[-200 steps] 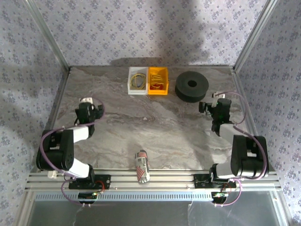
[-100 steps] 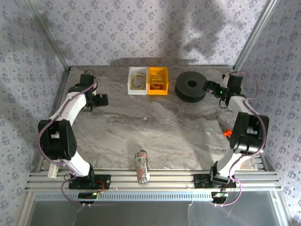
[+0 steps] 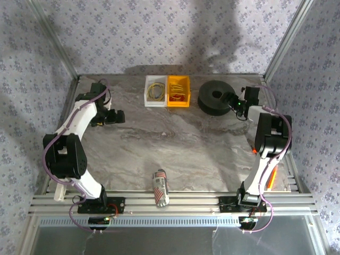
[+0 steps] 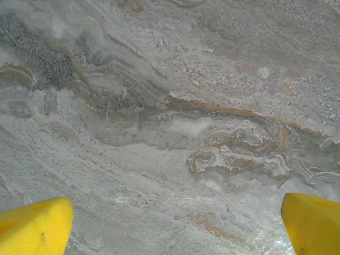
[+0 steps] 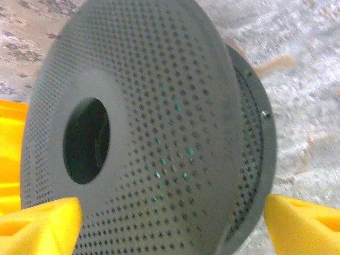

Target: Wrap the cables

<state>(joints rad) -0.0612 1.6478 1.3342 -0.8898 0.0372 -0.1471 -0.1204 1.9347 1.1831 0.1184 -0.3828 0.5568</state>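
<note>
Two small cable coils lie in bins at the back: a yellow cable (image 3: 155, 91) in the white bin (image 3: 148, 99), another thin coil (image 3: 179, 95) in the yellow bin (image 3: 187, 102). The black spool (image 3: 217, 96) stands to their right. My right gripper (image 3: 231, 100) is at the spool's right edge; in the right wrist view the perforated spool (image 5: 159, 122) sits between its wide yellow fingertips (image 5: 37, 223), and I cannot tell whether they touch it. My left gripper (image 3: 116, 116) hangs open over bare marble, left of the bins, with nothing between its fingertips (image 4: 34, 226).
A striped roll (image 3: 160, 187) lies near the front edge at the centre. Something small and red-orange (image 3: 254, 151) shows beside the right arm's link. Metal frame posts and patterned walls enclose the marble table (image 3: 175, 143). The yellow bin's edge (image 5: 8, 149) shows beside the spool.
Both arms have unfolded from near their bases toward the back. The right gripper then slid left onto the spool's edge and its jaws narrowed a little. The left gripper drifted slightly right.
</note>
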